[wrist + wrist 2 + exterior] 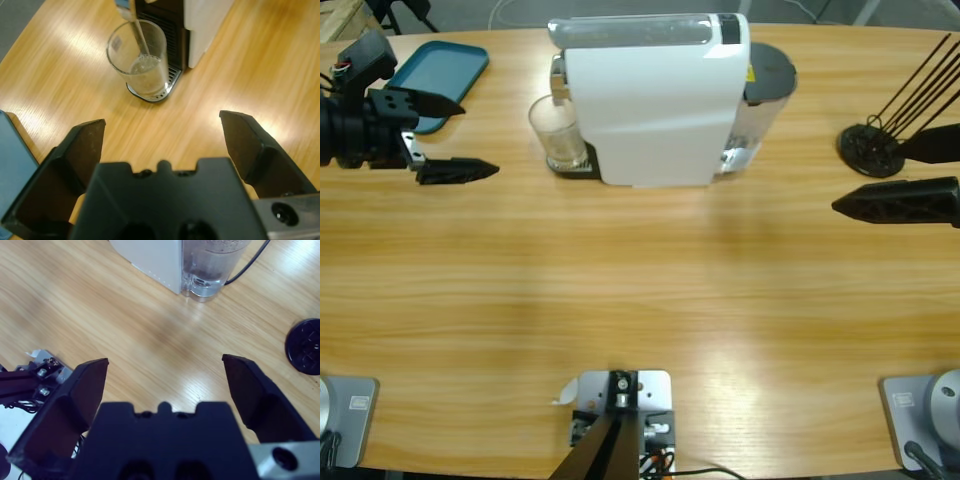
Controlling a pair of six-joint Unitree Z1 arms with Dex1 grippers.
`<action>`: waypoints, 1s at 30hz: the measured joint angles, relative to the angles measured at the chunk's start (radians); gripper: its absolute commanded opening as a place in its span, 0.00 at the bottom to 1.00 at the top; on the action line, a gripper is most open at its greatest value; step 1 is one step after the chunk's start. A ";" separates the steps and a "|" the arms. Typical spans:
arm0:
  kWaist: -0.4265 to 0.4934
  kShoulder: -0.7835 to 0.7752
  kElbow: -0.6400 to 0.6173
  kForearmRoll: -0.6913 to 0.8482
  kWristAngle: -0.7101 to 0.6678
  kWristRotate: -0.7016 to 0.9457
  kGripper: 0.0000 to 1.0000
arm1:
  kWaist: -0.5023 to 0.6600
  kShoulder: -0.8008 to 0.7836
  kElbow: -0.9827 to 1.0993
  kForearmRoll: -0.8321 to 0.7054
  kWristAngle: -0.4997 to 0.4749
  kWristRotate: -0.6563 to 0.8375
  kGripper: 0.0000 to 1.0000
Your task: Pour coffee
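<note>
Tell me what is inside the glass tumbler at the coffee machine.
The glass tumbler holds a shallow layer of pale liquid, with a thin stream falling in. The high view shows the layer only faintly.

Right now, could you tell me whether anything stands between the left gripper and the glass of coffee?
Nothing visible does. The left gripper is open and points at the glass, which stands on the coffee machine's drip tray under the spout; only bare table lies between them.

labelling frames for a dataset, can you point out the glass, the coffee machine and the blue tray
glass (139, 59): left wrist view, on its clear side wall.
coffee machine (655, 100): high view, on its white top.
blue tray (438, 68): high view, on its flat inner floor.
</note>
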 measured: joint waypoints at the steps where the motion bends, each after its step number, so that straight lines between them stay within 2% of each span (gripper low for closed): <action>1: 0.015 0.012 0.001 -0.013 -0.014 0.005 1.00 | 0.000 0.000 -0.001 0.006 0.000 0.000 1.00; 11: 0.181 0.119 0.017 -0.076 -0.271 0.158 1.00 | 0.000 0.006 -0.002 0.016 0.000 0.000 1.00; 21: 0.243 0.224 0.056 -0.308 -0.388 0.194 1.00 | 0.000 0.064 -0.066 0.093 0.000 -0.027 1.00; 30: 0.244 0.356 0.027 -0.361 -0.482 0.196 1.00 | 0.000 0.133 -0.093 0.096 0.000 -0.040 1.00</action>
